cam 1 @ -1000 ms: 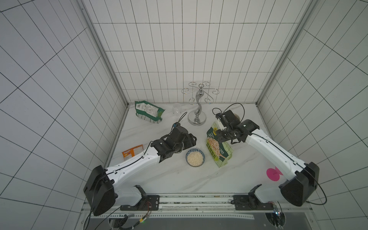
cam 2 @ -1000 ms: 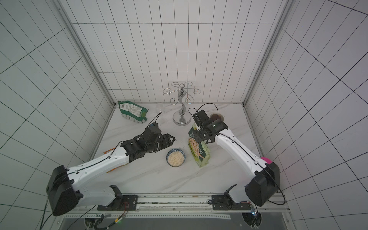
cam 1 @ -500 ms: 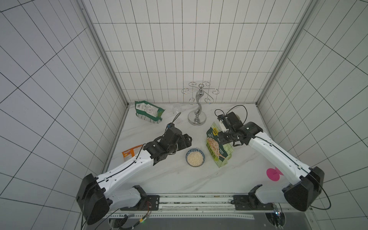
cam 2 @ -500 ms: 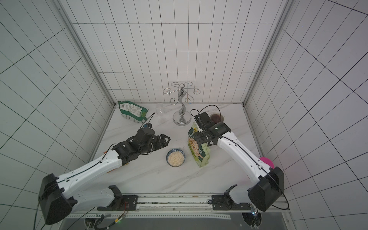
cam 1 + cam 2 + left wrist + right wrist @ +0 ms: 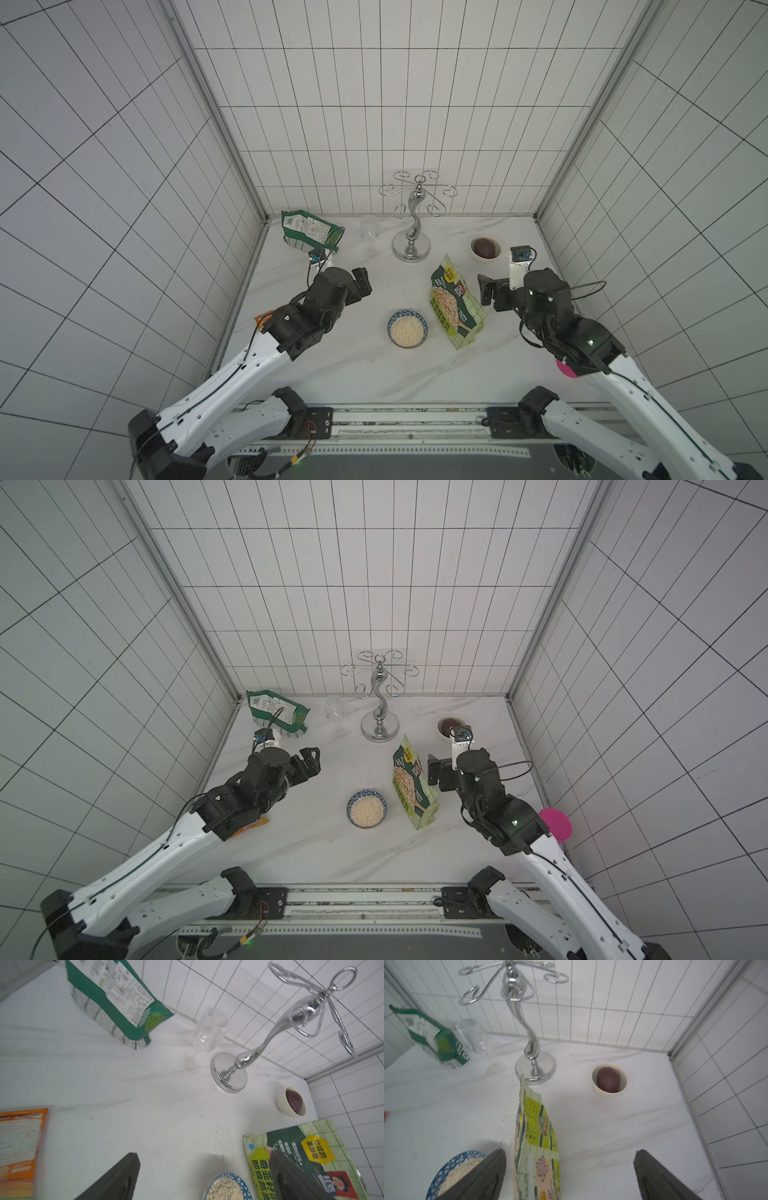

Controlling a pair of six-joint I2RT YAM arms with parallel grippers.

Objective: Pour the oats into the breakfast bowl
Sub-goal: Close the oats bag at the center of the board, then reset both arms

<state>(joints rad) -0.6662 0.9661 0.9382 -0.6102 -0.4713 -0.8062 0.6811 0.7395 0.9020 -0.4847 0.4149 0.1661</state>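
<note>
Oats (image 5: pixel 406 332) sit heaped in the breakfast bowl (image 5: pixel 390 332) near the middle of the white marble counter (image 5: pixel 353 374).

The left end effector (image 5: pixel 362 282) hangs above the counter on the bowl's left, well apart from it. In the left wrist view its jaws are spread wide with nothing between them, and the bowl shows low down between the two dark fingers (image 5: pixel 124 1178).

The right end effector (image 5: pixel 492 291) is likewise released. It sits just beside the upper part of the tall oat bag (image 5: pixel 455 307), which stands upright on its own between this end effector and the bowl. In the right wrist view the bag rises inside the open jaws, closer to the finger (image 5: pixel 488 1174) on the bowl's side, and neither finger presses it.

At the back of the counter stands a chrome hook rack (image 5: pixel 410 245). A dark green bag (image 5: pixel 309 230) leans in the back left corner. A plain white bowl (image 5: pixel 473 249) holding a dark brown object stands behind the right end effector. A clear stemmed glass (image 5: pixel 370 235) stands between the green bag and the rack. An orange packet (image 5: pixel 264 318) lies mostly hidden under the left arm.
</note>
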